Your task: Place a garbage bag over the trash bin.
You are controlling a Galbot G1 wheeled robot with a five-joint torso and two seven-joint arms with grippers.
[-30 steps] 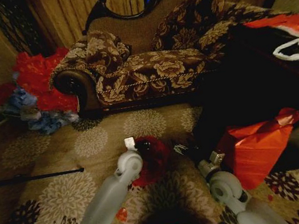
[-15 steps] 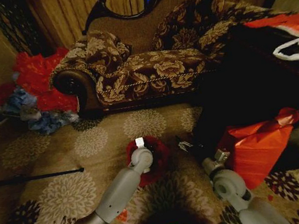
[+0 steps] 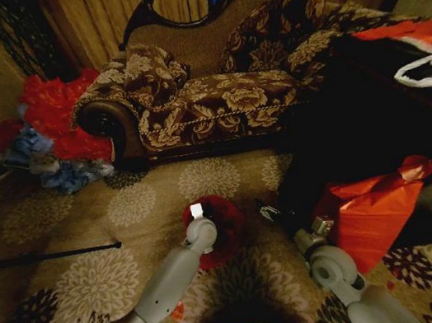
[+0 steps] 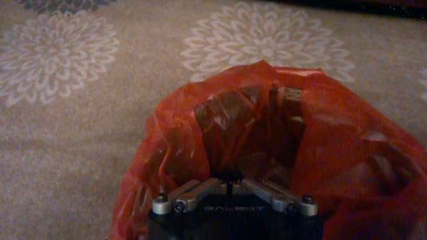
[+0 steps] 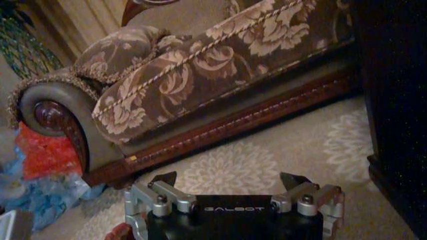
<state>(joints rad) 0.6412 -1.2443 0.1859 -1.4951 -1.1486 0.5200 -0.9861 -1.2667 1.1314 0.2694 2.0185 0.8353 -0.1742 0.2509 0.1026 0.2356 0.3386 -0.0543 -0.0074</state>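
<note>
Nearby, sofa (image 3: 219, 85) & orange bundle (image 3: 372, 213) flank garbage bag (image 3: 221, 226).

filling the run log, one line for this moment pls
left gripper: shut, inside garbage bag | right gripper: open, idle, facing sofa

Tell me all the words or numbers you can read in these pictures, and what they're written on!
"GALBOT" stands on the black body of the left gripper, just below its fingers, above the garbage bag.
"GALBOT" stands on the black body of the right gripper, which faces the sofa.
No other words, numbers or signs can be read.
</note>
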